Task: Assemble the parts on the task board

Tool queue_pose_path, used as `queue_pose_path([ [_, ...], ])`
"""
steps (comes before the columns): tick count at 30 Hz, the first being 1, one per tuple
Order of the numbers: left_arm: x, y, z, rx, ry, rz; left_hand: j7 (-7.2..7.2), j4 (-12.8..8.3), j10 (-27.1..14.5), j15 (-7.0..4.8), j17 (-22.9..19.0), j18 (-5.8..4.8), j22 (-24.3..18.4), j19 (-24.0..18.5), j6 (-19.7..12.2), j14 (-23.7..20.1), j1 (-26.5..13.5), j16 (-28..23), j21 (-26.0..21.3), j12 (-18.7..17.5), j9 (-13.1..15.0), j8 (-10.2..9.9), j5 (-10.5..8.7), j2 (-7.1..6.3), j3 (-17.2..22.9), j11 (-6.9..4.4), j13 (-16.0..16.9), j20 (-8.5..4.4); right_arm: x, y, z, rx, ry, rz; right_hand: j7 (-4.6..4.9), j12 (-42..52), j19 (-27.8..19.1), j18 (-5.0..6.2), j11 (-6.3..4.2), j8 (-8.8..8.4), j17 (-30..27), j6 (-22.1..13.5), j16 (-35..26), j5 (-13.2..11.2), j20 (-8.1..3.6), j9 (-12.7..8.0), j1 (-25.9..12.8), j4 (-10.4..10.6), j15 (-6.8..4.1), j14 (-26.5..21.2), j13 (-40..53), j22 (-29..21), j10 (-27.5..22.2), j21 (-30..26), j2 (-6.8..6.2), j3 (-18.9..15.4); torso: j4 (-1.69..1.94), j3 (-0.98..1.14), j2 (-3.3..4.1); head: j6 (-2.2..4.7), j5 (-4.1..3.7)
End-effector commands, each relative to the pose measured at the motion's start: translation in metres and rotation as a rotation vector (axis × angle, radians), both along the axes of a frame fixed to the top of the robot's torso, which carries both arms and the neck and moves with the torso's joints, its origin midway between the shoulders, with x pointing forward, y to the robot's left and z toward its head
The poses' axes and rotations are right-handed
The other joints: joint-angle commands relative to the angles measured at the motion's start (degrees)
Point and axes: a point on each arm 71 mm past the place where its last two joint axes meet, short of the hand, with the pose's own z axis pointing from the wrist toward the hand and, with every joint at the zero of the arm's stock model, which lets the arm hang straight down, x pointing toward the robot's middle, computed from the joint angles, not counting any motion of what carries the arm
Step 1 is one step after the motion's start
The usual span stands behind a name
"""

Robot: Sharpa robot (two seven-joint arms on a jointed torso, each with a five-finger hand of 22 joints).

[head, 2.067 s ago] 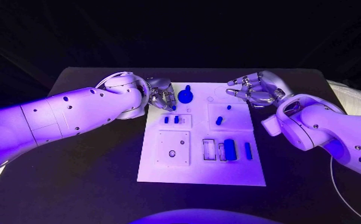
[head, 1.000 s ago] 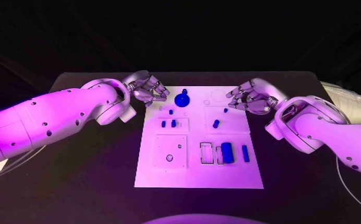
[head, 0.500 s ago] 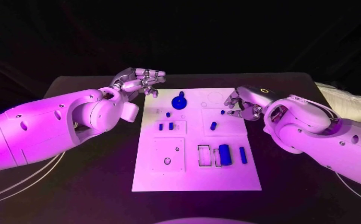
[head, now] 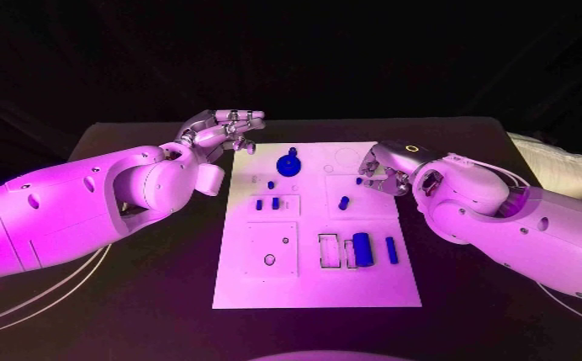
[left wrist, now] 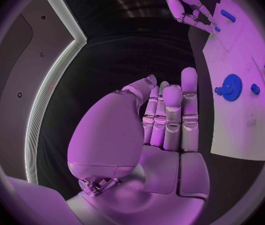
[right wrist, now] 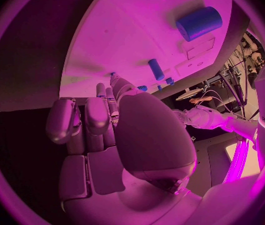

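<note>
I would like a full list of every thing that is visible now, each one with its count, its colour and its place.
table: one, black, under everything.
task board: one, white, middle of the table.
gear part: one, blue, far end of the board, left of centre.
large cylinder: one, blue, near right part of the board, beside a thin blue bar.
small parts: several, blue, spread over the middle of the board; exact count unclear.
left hand: one, silver, off the board's far left corner, holding nothing.
right hand: one, silver, at the board's right edge, fingertips near a small blue part; whether it holds it is unclear.
</note>
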Motion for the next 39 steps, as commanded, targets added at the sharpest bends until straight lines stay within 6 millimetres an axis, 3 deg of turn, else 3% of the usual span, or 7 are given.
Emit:
queue_pose_path([
  [1,-0.001,-0.001,0.001,-0.026,-0.002,-0.002,0.32,-0.05,-0.28,0.0,-0.24,1.08,-0.25,-0.5,-0.4,-0.47,-0.45,-0.18,-0.41,0.17,-0.09,0.17,-0.19,-0.39,-0.44,0.3,0.06,0.12,0.0,0.004,-0.006,-0.061,0.03,0.004,-0.01,-0.22,0.04,0.71,-0.02,-0.28,-0.07,0.49,-0.37,-0.4,-0.39,0.04,0.41,-0.08,-0.37,1.02,-0.37,-0.07,0.51,-0.26,0.03,0.52,-0.09,0.08,0.06,-0.13,0.2],
  [20,-0.002,0.001,0.0,-0.016,0.007,-0.015,0.84,0.67,-1.77,0.52,-2.48,1.04,-1.06,-0.63,-1.57,-1.58,-1.79,-1.16,-1.58,0.76,-0.38,0.12,-0.23,-0.06,-2.65,0.82,0.18,0.58,0.002,0.019,-0.014,-0.056,0.047,0.035,0.32,-0.14,0.21,0.68,0.07,-0.15,-0.13,1.46,-0.3,-0.64,0.31,0.19,0.42,-0.75,0.51,1.09,-2.3,-0.02,2.44,-0.3,-0.06,3.6,-0.02,0.04,-0.02,-0.17,0.75],
  [29,-0.002,0.001,0.0,-0.012,0.009,-0.021,0.87,0.62,-1.94,0.55,-2.98,1.04,-1.17,-0.68,-1.68,-1.87,-1.72,-1.44,-1.75,0.88,-0.41,0.15,-0.22,-0.01,-2.87,0.85,0.2,0.62,0.003,0.02,-0.016,-0.088,0.041,0.025,0.3,0.63,3.13,-0.32,-0.48,1.15,1.94,4.62,2.29,-2.28,0.17,1.17,1.79,-4.01,0.23,2.0,-2.75,5.08,6.87,3.12,0.99,8.48,-0.03,0.02,-0.02,-0.4,0.76],
  [39,-0.003,0.001,0.0,-0.008,0.011,-0.022,0.93,0.48,-2.24,0.6,-3.87,1.08,-1.38,-0.71,-1.89,-2.34,-1.48,-1.92,-2.04,1.09,-0.46,0.19,-0.19,0.16,-3.18,0.91,0.25,0.66,0.002,0.023,-0.011,-0.045,-0.031,0.029,0.4,-0.58,3.49,-0.53,-0.54,0.93,2.3,4.96,3.37,-3.69,0.04,1.69,0.06,-6.74,0.25,1.96,-2.97,6.34,8.19,4.12,0.15,12.45,-0.12,0.07,-0.1,-0.63,0.65],
])
